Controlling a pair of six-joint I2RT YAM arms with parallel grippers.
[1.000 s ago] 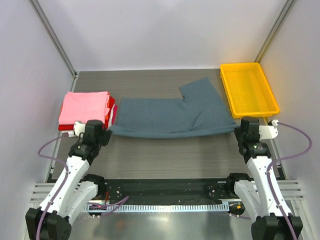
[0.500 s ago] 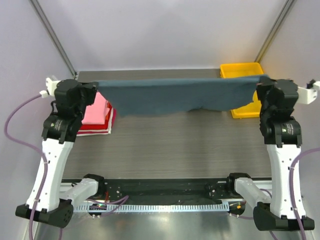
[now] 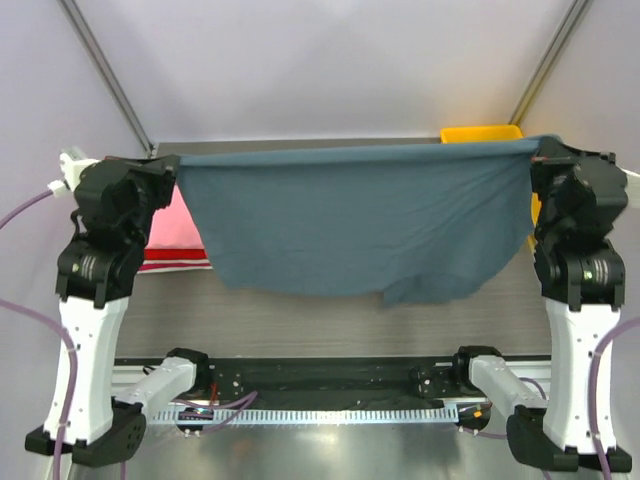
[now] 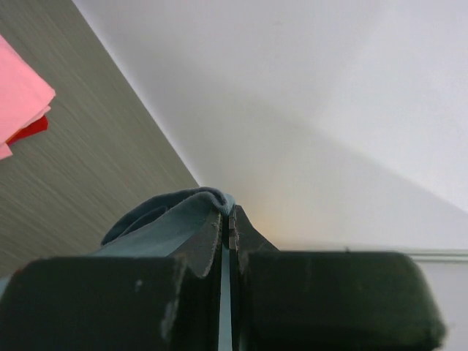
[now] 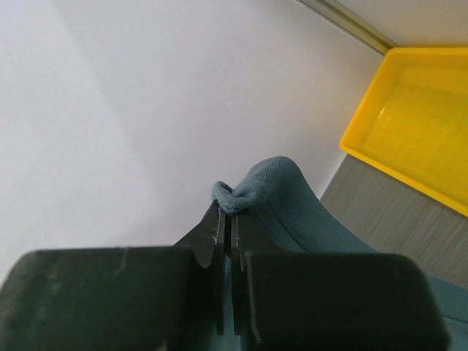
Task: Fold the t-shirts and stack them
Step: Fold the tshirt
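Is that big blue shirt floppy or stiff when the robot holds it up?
Probably very floppy: the shirt hangs like a curtain between the left tool and right tool, its bottom edge drooping unevenly. Likely light too, since two small corner pinches hold it all up. It bunches at the pinches, so probably soft.

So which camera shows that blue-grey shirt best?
The top external view: it shows the whole blue-grey shirt hanging spread between the left gripper and right gripper. Each wrist view shows only a small bunched corner pinched in that gripper's shut jaws.
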